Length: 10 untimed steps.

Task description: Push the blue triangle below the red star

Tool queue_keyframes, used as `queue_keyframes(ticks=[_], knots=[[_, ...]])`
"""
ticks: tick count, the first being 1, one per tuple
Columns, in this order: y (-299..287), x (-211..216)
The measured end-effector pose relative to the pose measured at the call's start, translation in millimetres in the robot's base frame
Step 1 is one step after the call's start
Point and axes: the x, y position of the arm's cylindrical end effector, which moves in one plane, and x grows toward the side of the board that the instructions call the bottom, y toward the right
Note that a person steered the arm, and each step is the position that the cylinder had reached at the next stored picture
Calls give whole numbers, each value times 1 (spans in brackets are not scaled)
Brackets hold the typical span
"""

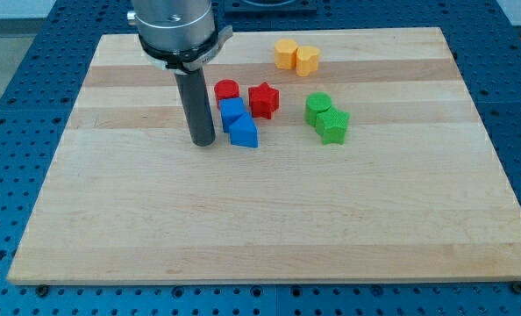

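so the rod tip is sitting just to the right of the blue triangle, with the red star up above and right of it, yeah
Not quite. In the camera view my tip sits just to the view's left of the blue triangle, not its right. The rest holds: the red star lies above and to the right of the triangle.

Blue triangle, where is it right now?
The blue triangle sits near the board's middle top, just right of my tip, touching the blue cube, down-left of the red star.

Probably a robotics lab: wooden board (pixel 269 219) on blue perforated bench (pixel 15 114).
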Motion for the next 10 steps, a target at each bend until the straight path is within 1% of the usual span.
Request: queue_keyframes(ticks=[4,6,7,9,10], knots=[[33,1],[34,14],[40,14],[58,2],[60,7]])
